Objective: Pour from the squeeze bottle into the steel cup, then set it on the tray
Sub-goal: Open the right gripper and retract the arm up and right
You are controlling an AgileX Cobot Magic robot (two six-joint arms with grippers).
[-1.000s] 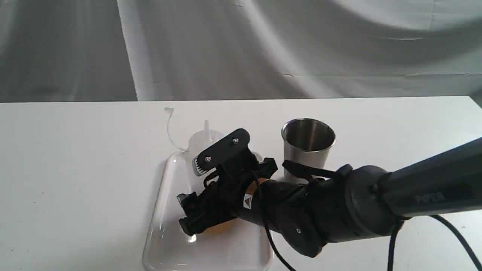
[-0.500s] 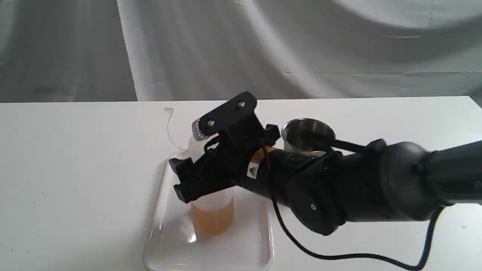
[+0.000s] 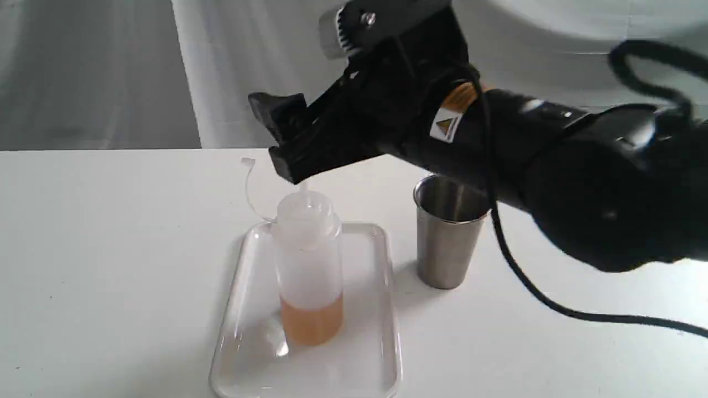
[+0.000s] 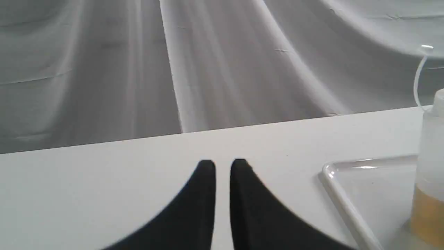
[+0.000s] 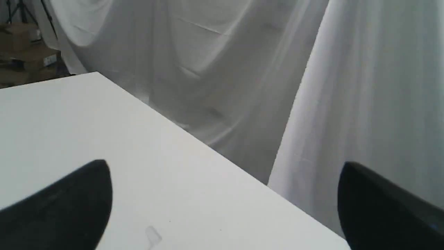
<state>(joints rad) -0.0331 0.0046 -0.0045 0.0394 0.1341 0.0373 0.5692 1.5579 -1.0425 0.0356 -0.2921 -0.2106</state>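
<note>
Both steps look done (steel cup [image 3: 447,243] contents unseen): squeeze bottle [image 3: 307,265] stands on tray [image 3: 365,362]; right gripper [image 3: 279,138] gapes wide, empty.

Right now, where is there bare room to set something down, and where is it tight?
Widest bare stretch: the table left of the tray. A strip runs behind tray and cup to the curtain. Tight: the narrow gap between tray and cup, and over the bottle, where the open right gripper hangs. The arm hides the surface right of the cup.
</note>
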